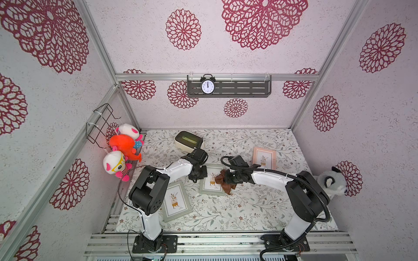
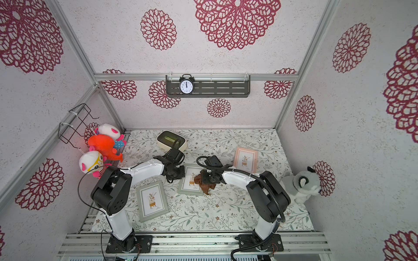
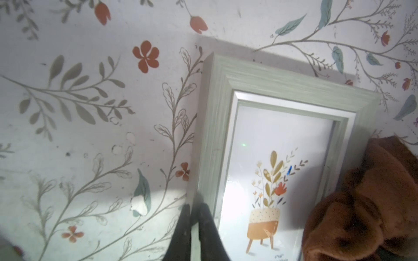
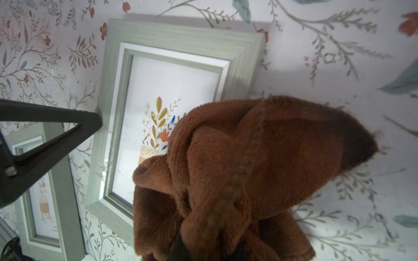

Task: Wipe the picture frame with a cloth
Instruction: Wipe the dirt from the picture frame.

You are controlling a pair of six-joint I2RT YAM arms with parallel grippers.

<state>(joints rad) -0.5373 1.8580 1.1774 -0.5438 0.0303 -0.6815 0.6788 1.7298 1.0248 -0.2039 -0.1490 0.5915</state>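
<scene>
Cloth (image 1: 222,180): bunched, pinched in right hand (image 1: 230,177), draped over the middle picture frame (image 1: 212,179) on the side nearer that arm, spilling onto table (image 1: 248,203).
Left hand (image 3: 195,205): pressed together, tips against the frame's opposite edge.
Risk: a wiping push pivots the frame off this single brace; loose folds drag.

The cloth (image 4: 260,158) is covering the side of the picture frame (image 4: 181,40) nearest the right arm (image 1: 271,178) and burying the fingers of the right gripper (image 4: 209,250); in the left wrist view the border is cutting off that frame below its potted plant (image 3: 267,217), along with the fingers of the left gripper (image 3: 195,208); the caption (image 3: 280,256) under the plant is blurring past reading; the left arm (image 1: 156,180) is hiding a corner of the second green frame (image 1: 176,201) beside it.
</scene>
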